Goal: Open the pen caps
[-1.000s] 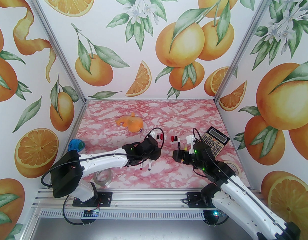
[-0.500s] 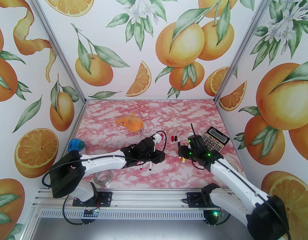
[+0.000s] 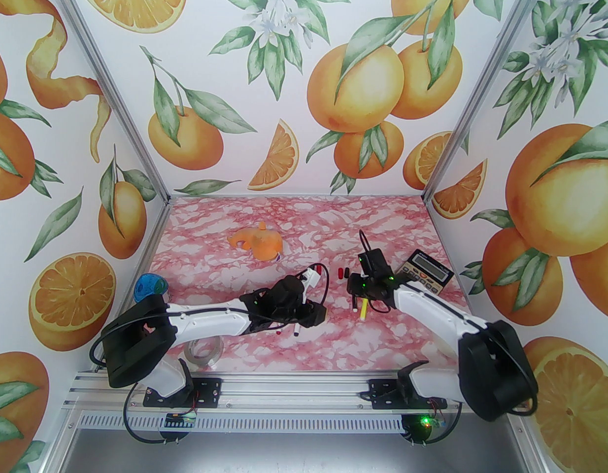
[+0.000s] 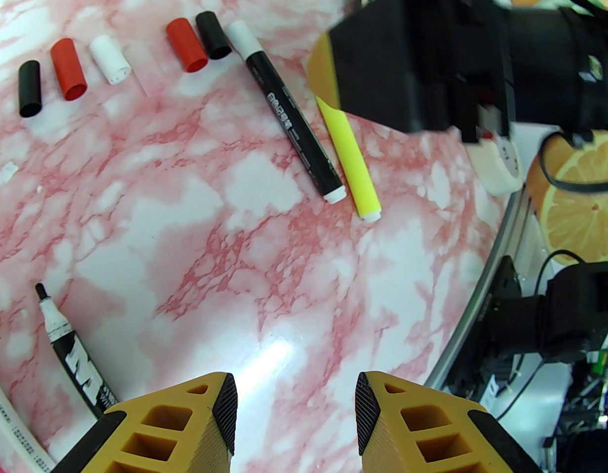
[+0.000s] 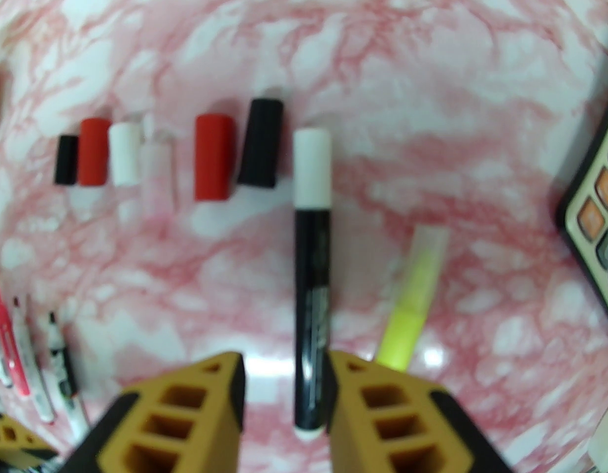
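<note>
Several loose pen caps lie in a row: black (image 5: 66, 159), red (image 5: 93, 152), white (image 5: 125, 153), then red (image 5: 214, 156) and black (image 5: 260, 143). A black pen (image 5: 311, 288) with its white cap (image 5: 311, 168) on lies flat beside a yellow pen (image 5: 412, 308). My right gripper (image 5: 285, 362) is low over the black pen's barrel. Its jaws stand either side; the right finger is against the barrel and a gap remains on the left. My left gripper (image 4: 296, 402) hovers open over bare table, with an uncapped black pen (image 4: 70, 357) to its left.
A calculator (image 3: 427, 274) lies right of the right gripper (image 3: 355, 293). A clear tape roll (image 3: 204, 350) sits near the left arm's base, and a masking tape roll (image 4: 501, 165) at the right front. An orange toy (image 3: 259, 244) lies further back, a blue object (image 3: 150, 286) at the left wall.
The right arm has reached forward and left, bringing its gripper down over the black pen while its jaws narrowed. The left gripper drifted slightly right.
</note>
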You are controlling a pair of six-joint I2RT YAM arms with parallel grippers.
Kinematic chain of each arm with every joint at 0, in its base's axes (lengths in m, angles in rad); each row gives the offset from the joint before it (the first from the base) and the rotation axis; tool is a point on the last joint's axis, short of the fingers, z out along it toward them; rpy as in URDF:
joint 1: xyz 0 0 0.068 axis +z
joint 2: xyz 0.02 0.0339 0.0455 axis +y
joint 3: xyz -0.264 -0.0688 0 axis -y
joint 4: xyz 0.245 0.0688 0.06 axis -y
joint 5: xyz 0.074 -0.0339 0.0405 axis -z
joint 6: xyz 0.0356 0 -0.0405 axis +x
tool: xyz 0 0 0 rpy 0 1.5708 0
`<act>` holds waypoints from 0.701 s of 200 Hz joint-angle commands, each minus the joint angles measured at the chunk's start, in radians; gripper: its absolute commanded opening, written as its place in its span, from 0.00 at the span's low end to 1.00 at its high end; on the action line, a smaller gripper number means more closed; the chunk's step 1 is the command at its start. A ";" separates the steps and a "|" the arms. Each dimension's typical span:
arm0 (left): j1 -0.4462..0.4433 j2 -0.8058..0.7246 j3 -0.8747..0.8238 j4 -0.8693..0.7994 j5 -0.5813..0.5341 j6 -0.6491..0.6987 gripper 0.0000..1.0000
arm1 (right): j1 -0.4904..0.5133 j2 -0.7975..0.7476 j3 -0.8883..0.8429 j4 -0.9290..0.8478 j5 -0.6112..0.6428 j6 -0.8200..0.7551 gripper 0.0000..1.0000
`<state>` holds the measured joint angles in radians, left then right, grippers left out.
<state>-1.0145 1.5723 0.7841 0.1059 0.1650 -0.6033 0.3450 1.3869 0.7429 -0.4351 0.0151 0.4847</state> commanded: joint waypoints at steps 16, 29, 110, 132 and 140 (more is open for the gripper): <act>0.005 -0.093 -0.042 0.039 0.009 0.036 0.45 | -0.004 0.072 0.053 0.039 0.075 -0.013 0.31; 0.007 -0.112 -0.051 0.038 0.008 0.041 0.45 | -0.005 0.094 0.058 0.042 0.081 -0.011 0.30; 0.015 -0.141 -0.075 0.052 0.009 0.042 0.46 | -0.005 0.194 0.073 0.070 0.109 -0.012 0.28; 0.016 -0.144 -0.082 0.057 0.004 0.035 0.46 | -0.005 0.212 0.073 0.086 0.106 -0.012 0.27; 0.017 -0.145 -0.083 0.057 0.001 0.034 0.45 | -0.005 0.219 0.073 0.091 0.104 -0.012 0.27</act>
<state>-1.0058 1.4536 0.7193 0.1364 0.1673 -0.5697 0.3450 1.5784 0.7940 -0.3843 0.0952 0.4805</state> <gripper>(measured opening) 0.455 0.272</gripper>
